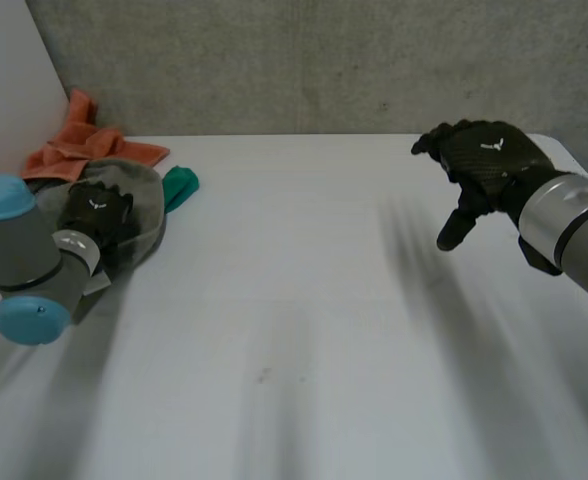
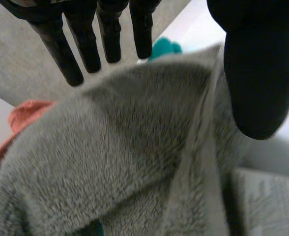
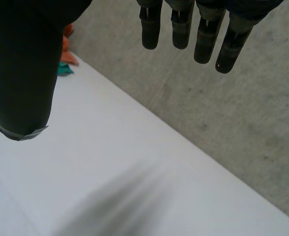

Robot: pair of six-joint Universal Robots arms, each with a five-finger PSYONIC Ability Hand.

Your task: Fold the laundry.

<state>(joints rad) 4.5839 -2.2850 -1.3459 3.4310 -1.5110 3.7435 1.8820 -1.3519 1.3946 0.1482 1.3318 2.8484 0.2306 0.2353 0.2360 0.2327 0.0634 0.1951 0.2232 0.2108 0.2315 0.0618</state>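
At the far left corner of the counter [image 1: 304, 300], a grey towel [image 1: 144, 195] lies in a loose heap. An orange cloth [image 1: 79, 145] is bunched just behind it against the wall, and a green cloth [image 1: 181, 185] pokes out from its far side.

The left hand [image 1: 99, 212] sits on top of the towel. In the left wrist view the hand [image 2: 260, 64] is open. Its fingers [image 2: 88, 44] run out straight above the towel [image 2: 125, 147], and the thumb lies over a raised hem. A printed white label [image 2: 267, 201] shows at the towel's edge below the thumb.

Near the far right corner, well apart from the laundry, the right hand [image 1: 484, 160] hangs above the bare counter. Its own view shows it [image 3: 21, 64] open and empty, with the fingers [image 3: 181, 29] straight and the thumb spread wide.
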